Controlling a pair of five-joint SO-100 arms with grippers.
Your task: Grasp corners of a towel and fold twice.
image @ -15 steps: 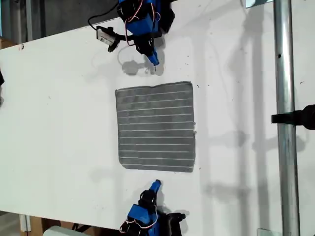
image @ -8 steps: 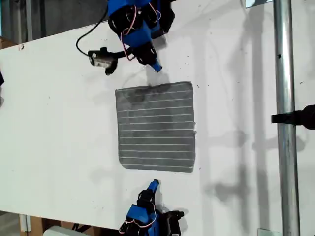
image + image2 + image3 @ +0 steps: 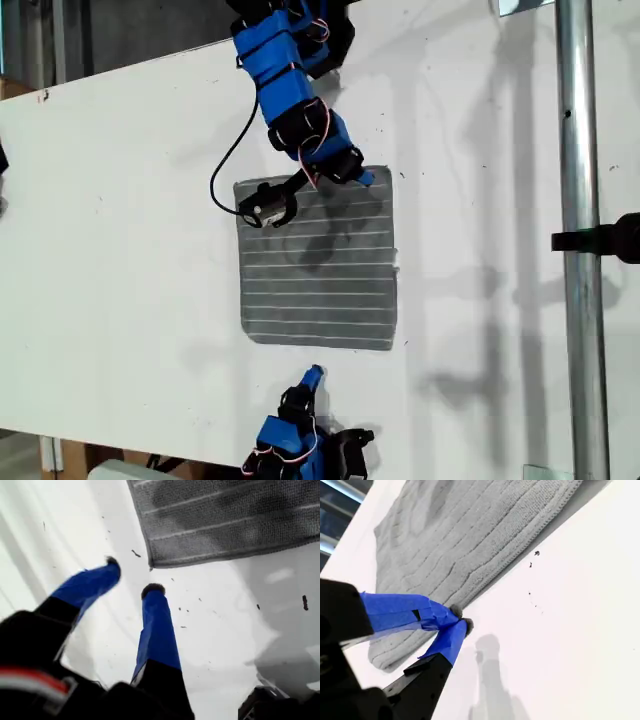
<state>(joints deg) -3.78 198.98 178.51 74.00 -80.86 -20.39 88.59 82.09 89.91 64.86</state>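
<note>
The gray striped towel (image 3: 320, 290) lies flat and unfolded on the white table (image 3: 120, 220). My first gripper (image 3: 364, 178) reaches from the exterior view's top over the towel's corner (image 3: 388, 170) at the upper right of that view. The first wrist view shows this gripper (image 3: 132, 580) open above bare table, with a towel corner (image 3: 152, 562) just beyond its fingertips. My second gripper (image 3: 316, 375) sits at the exterior view's bottom, just short of the towel's near edge. In the second wrist view it (image 3: 460, 622) is shut on nothing, tips beside the towel (image 3: 470, 545) edge.
A vertical metal pole (image 3: 578, 200) with a black clamp (image 3: 605, 240) stands at the exterior view's right. The first arm's wrist camera (image 3: 262, 208) and its cable hang over the towel's upper part. Dark specks dot the table.
The first arm swung from behind the towel's far edge out over the towel, toward its upper right corner in the exterior view. The second arm has stayed put.
</note>
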